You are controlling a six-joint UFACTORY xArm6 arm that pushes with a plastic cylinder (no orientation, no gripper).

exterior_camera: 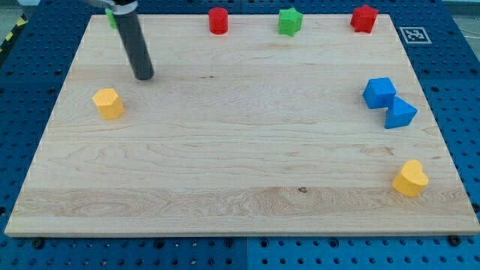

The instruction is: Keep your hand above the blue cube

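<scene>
A: Why does the desk point(240, 172) look so bare in the middle?

B: The blocks sit round its rim, leaving open sliding room. Largest first: the blue cube point(379, 92), at three o'clock near the view's right edge, touches a blue wedge-like block point(400, 113).

A: And the rest?

B: Yellow blocks at four point(410, 178) and nine o'clock point(109, 103); a red cylinder point(218, 20), a green block point(289, 21) and a red block point(364, 18) along twelve.

A: The pincer?

B: There is none, only a rod, so nothing clenches or releases. My tip point(143, 75) stands at ten o'clock, just beyond and to the right of the nine o'clock yellow block, well apart from the blue cube. I judge a long crossing remains.
</scene>
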